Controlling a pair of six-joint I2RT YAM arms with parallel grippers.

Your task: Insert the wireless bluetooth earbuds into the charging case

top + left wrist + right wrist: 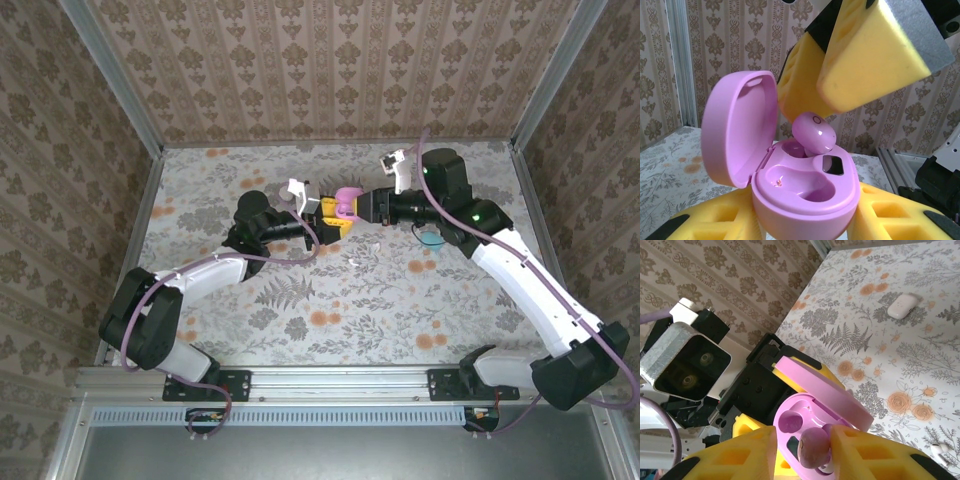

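Pink earbud [812, 132] tilted in the far socket of the pink case [805, 200], rounded end up, not pushed level. Near socket bare, with a dark little window [832, 165] beside it. Lid [740, 130] hinged back and standing upright. Case raised off the table, clamped at its base between the yellow foam fingers [880, 200] of the left gripper [805, 227]. Right gripper [802, 447] above, its yellow fingers [875, 460] a little apart on either side of the earbud, with a gap showing on one side; cannot tell whether the other pad touches it. Both arms meeting over the far half of the table [300, 330], covered in a flowered cloth. On that cloth, a white case [902, 305] lying shut well away, a white earbud [941, 452] lying loose, and something teal [432, 240] under the right arm.
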